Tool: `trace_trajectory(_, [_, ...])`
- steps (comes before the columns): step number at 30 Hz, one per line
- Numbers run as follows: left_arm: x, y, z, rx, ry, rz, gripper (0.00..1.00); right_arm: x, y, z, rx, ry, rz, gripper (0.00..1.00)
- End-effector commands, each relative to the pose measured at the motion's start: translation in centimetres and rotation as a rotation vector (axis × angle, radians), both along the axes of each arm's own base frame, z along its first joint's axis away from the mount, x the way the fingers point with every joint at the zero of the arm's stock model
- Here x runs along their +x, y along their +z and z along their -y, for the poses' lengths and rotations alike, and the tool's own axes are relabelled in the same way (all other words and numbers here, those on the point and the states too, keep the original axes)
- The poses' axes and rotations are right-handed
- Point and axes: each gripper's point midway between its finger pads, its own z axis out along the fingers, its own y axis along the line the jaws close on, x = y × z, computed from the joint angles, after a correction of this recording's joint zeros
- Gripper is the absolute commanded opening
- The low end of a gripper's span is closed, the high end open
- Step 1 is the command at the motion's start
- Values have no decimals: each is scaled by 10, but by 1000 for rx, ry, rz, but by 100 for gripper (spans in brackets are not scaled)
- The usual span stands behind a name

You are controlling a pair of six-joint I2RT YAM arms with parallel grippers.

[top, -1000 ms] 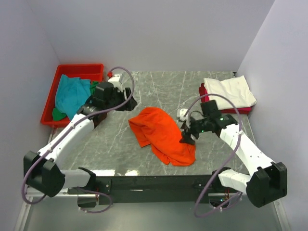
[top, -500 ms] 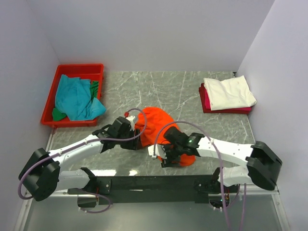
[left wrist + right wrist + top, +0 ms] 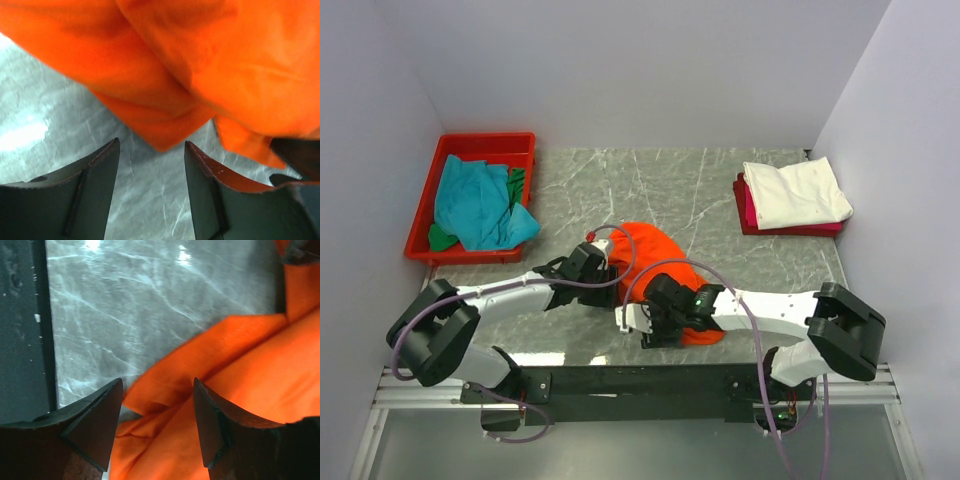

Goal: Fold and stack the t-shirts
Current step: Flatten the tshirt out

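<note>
Right gripper (image 3: 157, 382) and left gripper (image 3: 151, 141), jaws spread on both, have swung in to the near edge of orange shirt (image 3: 655, 252), centre frame. Nothing pinched yet; corner grab looks next. Teal shirt (image 3: 470, 200) waits upper left, white one (image 3: 798, 190) is stacked upper right.

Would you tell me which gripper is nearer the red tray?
Left. The left gripper is at the left edge of the orange shirt, toward the red tray; the right gripper is farther, at its near edge.
</note>
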Motion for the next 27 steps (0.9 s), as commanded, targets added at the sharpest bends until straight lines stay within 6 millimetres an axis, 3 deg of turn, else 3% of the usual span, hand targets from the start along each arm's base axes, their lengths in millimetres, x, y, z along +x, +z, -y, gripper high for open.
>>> trace_trajectory(1, [18, 9, 10, -21, 22, 55, 59, -7, -7, -2, -8, 22, -2, 64])
trace_trajectory(5, [16, 3, 11, -20, 18, 44, 58, -9, -14, -2, -40, 28, -8, 58])
trace_trajectory(14, [17, -13, 11, 15, 6, 18, 42, -3, -24, 7, -105, -16, 1, 43])
trace_trajectory(18, [14, -23, 10, 36, -8, 1, 18, 2, -23, 12, -117, -40, 11, 29])
trace_trajectory(20, [15, -25, 8, 40, -2, 2, 12, 6, -21, 14, -115, -61, 20, 17])
trace_trajectory(21, [13, -26, 6, 44, -1, 2, 0, 9, -20, 17, -120, -74, 21, 10])
trace_trajectory(23, [13, -25, 2, 56, 7, 11, 0, 15, -16, 19, -112, -100, 30, 0])
trace_trajectory(27, [17, -3, 1, 30, 8, 64, 0, 26, 3, 21, -56, -145, 37, 0])
